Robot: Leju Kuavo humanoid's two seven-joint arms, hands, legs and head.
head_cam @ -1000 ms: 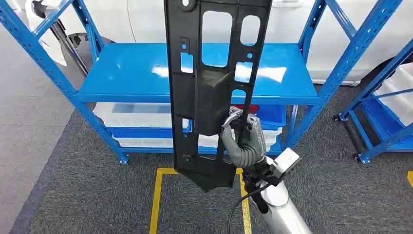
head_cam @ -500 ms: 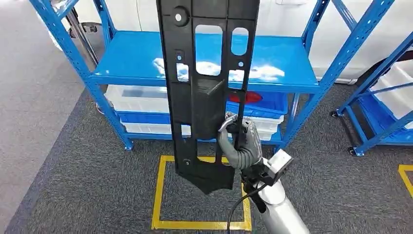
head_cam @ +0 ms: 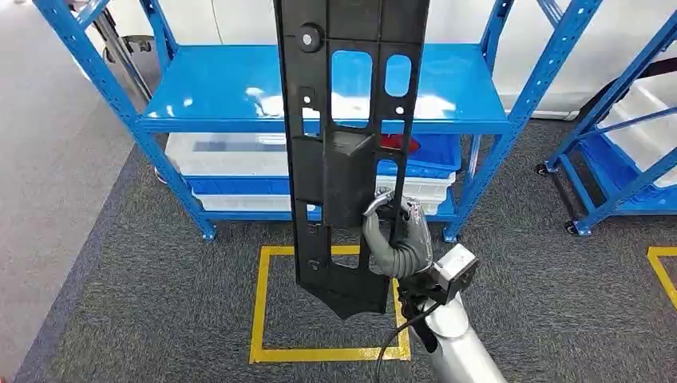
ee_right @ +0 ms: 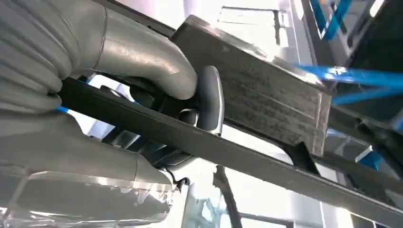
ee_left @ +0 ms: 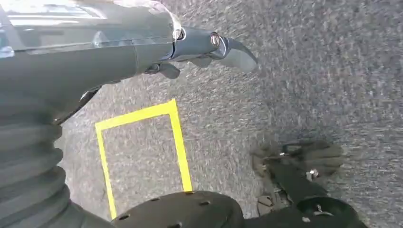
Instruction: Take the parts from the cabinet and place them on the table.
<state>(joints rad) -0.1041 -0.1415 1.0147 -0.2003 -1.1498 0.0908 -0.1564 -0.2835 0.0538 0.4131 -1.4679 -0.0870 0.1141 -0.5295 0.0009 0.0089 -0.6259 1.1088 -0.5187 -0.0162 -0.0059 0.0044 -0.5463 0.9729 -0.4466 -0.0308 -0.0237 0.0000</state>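
On the far left of the head view lies smooth grey floor (head_cam: 48, 159), and beside it begins dark carpet (head_cam: 160, 303). A blue rack (head_cam: 231, 88) stands across the back, its top shelf bare and shiny; on its lower shelf sit white bins (head_cam: 231, 155), with a blue bin (head_cam: 435, 155) at the right holding something red (head_cam: 393, 143) that cannot be made out. A yellow tape square (head_cam: 259, 303) is marked on the carpet in front of the rack.

The left hand (ee_left: 204, 47) hangs over the carpet in the left wrist view, holding nothing, its fingers (ee_left: 233, 50) loosely stretched out and apart above a corner of the tape.

In the middle, the part (head_cam: 351, 152), a long black plastic panel with rounded cut-outs, stands nearly upright in the air in front of the rack, its top running out of the head view and its pointed lower end above the tape square. It touches neither rack nor floor.

The right hand (head_cam: 395, 235) grips the part low on its right edge, fingers hooked through an opening beside the raised block in the panel. The right wrist view shows the thumb (ee_right: 142, 52) pressed against that block, with a dark finger (ee_right: 209, 99) wrapped around a thin bar of the panel.

At the far right stands a second blue rack (head_cam: 623, 152) on castors, with pale bins on it.
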